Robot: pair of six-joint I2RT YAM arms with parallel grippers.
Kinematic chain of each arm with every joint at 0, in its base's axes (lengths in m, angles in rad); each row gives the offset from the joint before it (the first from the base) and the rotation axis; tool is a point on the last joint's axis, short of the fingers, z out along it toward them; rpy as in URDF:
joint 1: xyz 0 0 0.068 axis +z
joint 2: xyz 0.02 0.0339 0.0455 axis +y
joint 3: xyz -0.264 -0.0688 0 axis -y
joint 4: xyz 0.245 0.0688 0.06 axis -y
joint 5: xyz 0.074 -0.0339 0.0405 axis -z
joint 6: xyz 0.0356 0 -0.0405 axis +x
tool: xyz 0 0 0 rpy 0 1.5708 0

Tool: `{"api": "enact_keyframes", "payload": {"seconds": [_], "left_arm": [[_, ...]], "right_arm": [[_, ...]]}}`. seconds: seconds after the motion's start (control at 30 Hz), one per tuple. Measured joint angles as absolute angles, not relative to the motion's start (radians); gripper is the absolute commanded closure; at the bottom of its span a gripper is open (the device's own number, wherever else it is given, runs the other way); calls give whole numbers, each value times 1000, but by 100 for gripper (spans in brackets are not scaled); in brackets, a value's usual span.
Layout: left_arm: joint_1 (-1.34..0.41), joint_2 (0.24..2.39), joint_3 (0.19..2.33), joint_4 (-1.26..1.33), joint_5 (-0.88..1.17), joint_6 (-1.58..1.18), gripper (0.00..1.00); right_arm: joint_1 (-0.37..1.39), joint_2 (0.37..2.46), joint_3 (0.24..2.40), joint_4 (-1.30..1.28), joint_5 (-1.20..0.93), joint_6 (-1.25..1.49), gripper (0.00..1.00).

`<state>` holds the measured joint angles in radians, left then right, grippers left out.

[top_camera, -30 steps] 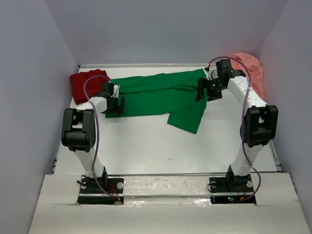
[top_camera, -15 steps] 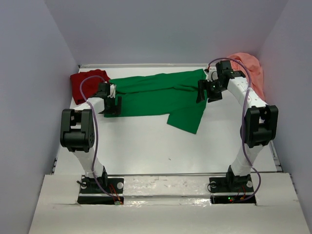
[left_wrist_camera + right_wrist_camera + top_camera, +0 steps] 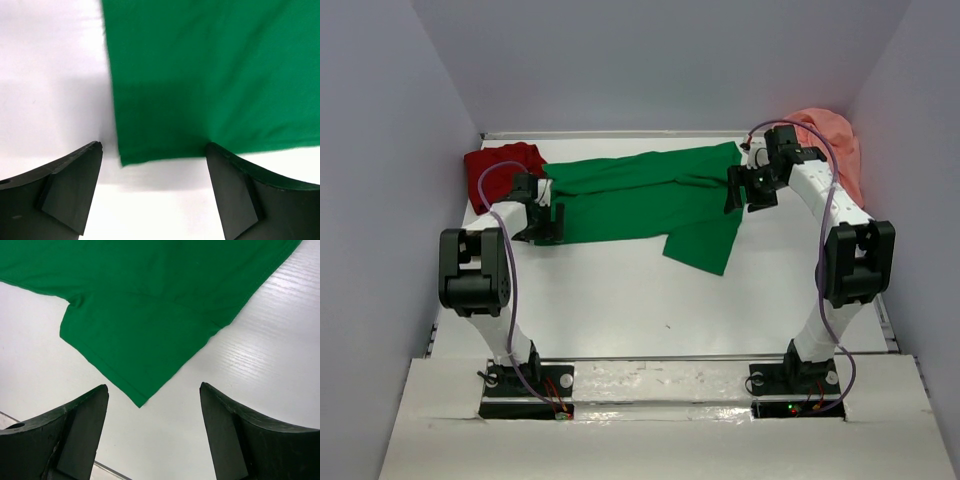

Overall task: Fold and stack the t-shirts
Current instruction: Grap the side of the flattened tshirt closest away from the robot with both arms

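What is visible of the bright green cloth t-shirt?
The bright green cloth t-shirt lies flat, stretched sideways across the far half of the white table, plain and soft-looking. One flap points nearward at right. Its left end meets the dark red cloth shirt. The open left end effector and right end effector hover over its ends.

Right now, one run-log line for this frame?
left pincer open over green shirt corner | right pincer open over its opposite end | dark red shirt bunched far left | salmon shirt bunched far right | nothing stacked
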<state>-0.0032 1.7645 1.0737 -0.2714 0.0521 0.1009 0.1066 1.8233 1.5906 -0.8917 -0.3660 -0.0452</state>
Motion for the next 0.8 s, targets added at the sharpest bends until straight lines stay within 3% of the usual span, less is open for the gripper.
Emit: {"api": "enact_keyframes", "payload": {"seconds": [0.37,0.8], "left_arm": [[35,1623,1076,-394,33,105,4],[35,1687,1076,-392,54,104,7]], "right_arm": [[107,1797,1543,-889,-366,-57,21],[107,1784,1541,-890,-366,-64,21]]}}
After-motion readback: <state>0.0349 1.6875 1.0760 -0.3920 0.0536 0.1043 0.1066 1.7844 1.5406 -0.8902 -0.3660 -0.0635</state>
